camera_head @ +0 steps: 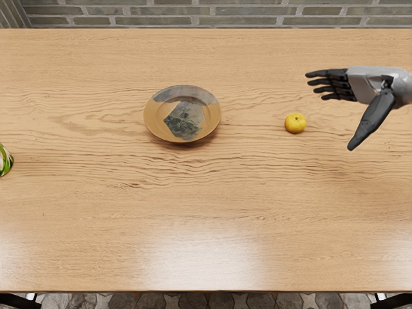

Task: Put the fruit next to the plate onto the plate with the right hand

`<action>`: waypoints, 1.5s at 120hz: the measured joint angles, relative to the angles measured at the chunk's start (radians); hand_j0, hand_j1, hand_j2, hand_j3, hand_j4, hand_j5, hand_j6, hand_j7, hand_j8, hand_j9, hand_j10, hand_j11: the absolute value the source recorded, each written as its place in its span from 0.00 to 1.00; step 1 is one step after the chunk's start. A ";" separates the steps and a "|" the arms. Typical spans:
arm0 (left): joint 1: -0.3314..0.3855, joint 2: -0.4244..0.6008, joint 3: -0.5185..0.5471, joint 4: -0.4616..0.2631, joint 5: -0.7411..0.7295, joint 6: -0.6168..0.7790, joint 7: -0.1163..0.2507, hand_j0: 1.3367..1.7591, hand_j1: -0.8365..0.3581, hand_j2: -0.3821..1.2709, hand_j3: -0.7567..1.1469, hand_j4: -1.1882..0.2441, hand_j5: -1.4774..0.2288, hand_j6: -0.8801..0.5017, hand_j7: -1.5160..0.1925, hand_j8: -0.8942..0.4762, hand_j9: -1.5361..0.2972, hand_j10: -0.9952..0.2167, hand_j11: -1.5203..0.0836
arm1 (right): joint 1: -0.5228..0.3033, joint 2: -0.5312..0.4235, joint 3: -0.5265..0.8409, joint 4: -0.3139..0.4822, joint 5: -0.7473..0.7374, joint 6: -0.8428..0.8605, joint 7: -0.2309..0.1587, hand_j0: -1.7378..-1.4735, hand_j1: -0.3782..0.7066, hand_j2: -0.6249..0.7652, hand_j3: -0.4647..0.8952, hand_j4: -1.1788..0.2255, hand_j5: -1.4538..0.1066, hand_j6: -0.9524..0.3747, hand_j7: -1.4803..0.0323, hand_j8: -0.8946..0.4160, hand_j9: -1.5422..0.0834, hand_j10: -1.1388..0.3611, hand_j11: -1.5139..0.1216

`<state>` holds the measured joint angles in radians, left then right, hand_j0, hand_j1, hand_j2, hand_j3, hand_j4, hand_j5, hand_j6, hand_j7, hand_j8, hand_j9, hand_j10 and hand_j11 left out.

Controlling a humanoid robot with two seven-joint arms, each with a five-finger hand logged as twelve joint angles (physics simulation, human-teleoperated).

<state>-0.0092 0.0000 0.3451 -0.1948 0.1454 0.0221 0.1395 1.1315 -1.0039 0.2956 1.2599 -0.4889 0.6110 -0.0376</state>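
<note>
A small yellow-orange fruit [295, 123] lies on the wooden table, right of centre. A shiny metal plate [182, 113] sits to its left, apart from it, with nothing on it. My right hand [341, 96] hovers at the right edge, up and to the right of the fruit, not touching it. Its dark fingers [325, 84] are spread toward the left and the thumb [370, 122] hangs downward. It holds nothing. The left arm does not show.
A green and white object [4, 161] is cut off by the left edge of the picture. The wooden table [206, 212] fills the view, with a brick wall behind its far edge.
</note>
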 joint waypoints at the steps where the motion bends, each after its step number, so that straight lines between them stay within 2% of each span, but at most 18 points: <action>1: 0.000 0.000 0.000 0.000 0.000 0.000 0.000 0.76 0.99 0.23 0.40 0.83 0.87 0.64 0.89 0.65 0.84 0.82 0.95 | 0.000 0.000 0.001 -0.001 0.000 0.000 0.000 0.30 0.06 0.45 0.34 0.81 0.90 0.69 0.95 0.65 0.92 0.74 0.90; 16: 0.000 0.000 0.000 0.000 0.000 0.000 0.000 0.76 0.99 0.23 0.40 0.83 0.87 0.64 0.89 0.65 0.84 0.82 0.95 | 0.002 0.023 0.019 -0.004 -0.003 0.000 -0.003 0.30 0.06 0.45 0.34 0.81 0.90 0.69 0.95 0.65 0.92 0.74 0.90; 23: 0.000 0.000 0.000 0.000 0.000 0.000 0.000 0.76 0.99 0.23 0.40 0.83 0.87 0.64 0.89 0.65 0.84 0.82 0.95 | 0.006 0.060 0.035 -0.004 -0.005 0.000 -0.040 0.30 0.06 0.45 0.34 0.81 0.90 0.69 0.95 0.65 0.92 0.74 0.90; 29: 0.000 0.000 0.000 0.000 0.000 0.000 0.000 0.76 0.99 0.23 0.40 0.83 0.87 0.64 0.89 0.65 0.84 0.82 0.95 | 0.014 0.083 0.051 -0.001 -0.008 0.000 -0.105 0.30 0.06 0.45 0.34 0.81 0.90 0.69 0.95 0.65 0.92 0.74 0.90; 44: 0.000 0.000 0.000 0.000 0.000 0.000 0.000 0.76 0.99 0.23 0.40 0.83 0.87 0.64 0.89 0.65 0.84 0.82 0.95 | 0.057 0.183 0.097 0.004 -0.029 0.000 -0.368 0.30 0.06 0.45 0.34 0.81 0.90 0.69 0.95 0.65 0.92 0.74 0.90; 48: 0.000 0.000 0.000 0.000 0.000 0.000 0.000 0.76 0.99 0.23 0.40 0.83 0.87 0.64 0.89 0.65 0.84 0.82 0.95 | 0.067 0.213 0.103 0.010 -0.050 0.000 -0.424 0.30 0.06 0.45 0.34 0.81 0.90 0.69 0.95 0.66 0.92 0.74 0.90; 55: 0.000 0.000 0.000 0.000 0.000 0.000 0.000 0.76 0.99 0.23 0.40 0.83 0.87 0.64 0.89 0.65 0.84 0.82 0.95 | 0.079 0.256 0.108 0.032 -0.119 0.000 -0.488 0.30 0.06 0.45 0.34 0.81 0.90 0.69 0.95 0.65 0.92 0.74 0.90; 64: 0.000 0.000 0.000 0.000 0.000 0.000 0.000 0.76 0.99 0.23 0.40 0.83 0.87 0.64 0.89 0.65 0.84 0.82 0.95 | 0.089 0.291 0.112 0.055 -0.210 -0.031 -0.532 0.30 0.06 0.45 0.34 0.81 0.90 0.69 0.95 0.65 0.92 0.74 0.90; 86: 0.000 0.000 0.000 0.000 0.000 0.000 0.000 0.76 0.99 0.23 0.40 0.83 0.87 0.64 0.89 0.65 0.84 0.82 0.95 | 0.094 0.387 0.107 0.060 -0.363 -0.166 -0.566 0.30 0.06 0.45 0.34 0.81 0.90 0.69 0.95 0.66 0.92 0.74 0.90; 109: 0.000 0.000 0.000 0.000 0.000 0.000 0.000 0.76 0.99 0.23 0.40 0.83 0.87 0.64 0.89 0.65 0.84 0.82 0.95 | 0.083 0.448 0.045 -0.014 -0.495 -0.302 -0.572 0.30 0.06 0.45 0.34 0.81 0.90 0.69 0.95 0.65 0.92 0.74 0.90; 137: 0.000 0.000 0.000 0.000 0.000 0.000 0.000 0.76 0.99 0.23 0.40 0.83 0.87 0.64 0.89 0.65 0.84 0.82 0.95 | 0.059 0.492 -0.019 -0.084 -0.532 -0.405 -0.573 0.30 0.07 0.45 0.34 0.81 0.90 0.69 0.95 0.65 0.92 0.73 0.90; 156: 0.000 0.000 0.000 0.000 0.000 0.000 0.000 0.76 0.99 0.23 0.40 0.83 0.87 0.64 0.89 0.65 0.84 0.82 0.95 | 0.060 0.579 -0.065 -0.186 -0.557 -0.441 -0.573 0.30 0.08 0.44 0.34 0.80 0.89 0.68 0.93 0.64 0.91 0.72 0.88; 180: 0.000 0.000 0.000 0.000 0.000 0.000 0.000 0.76 0.99 0.23 0.40 0.83 0.87 0.64 0.89 0.65 0.84 0.82 0.95 | 0.060 0.606 -0.101 -0.214 -0.570 -0.503 -0.573 0.30 0.13 0.44 0.34 0.77 0.86 0.65 0.90 0.61 0.88 0.70 0.85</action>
<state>-0.0092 0.0000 0.3454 -0.1948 0.1452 0.0219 0.1396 1.1913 -0.3974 0.1948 1.0456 -1.0593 0.1078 -0.6109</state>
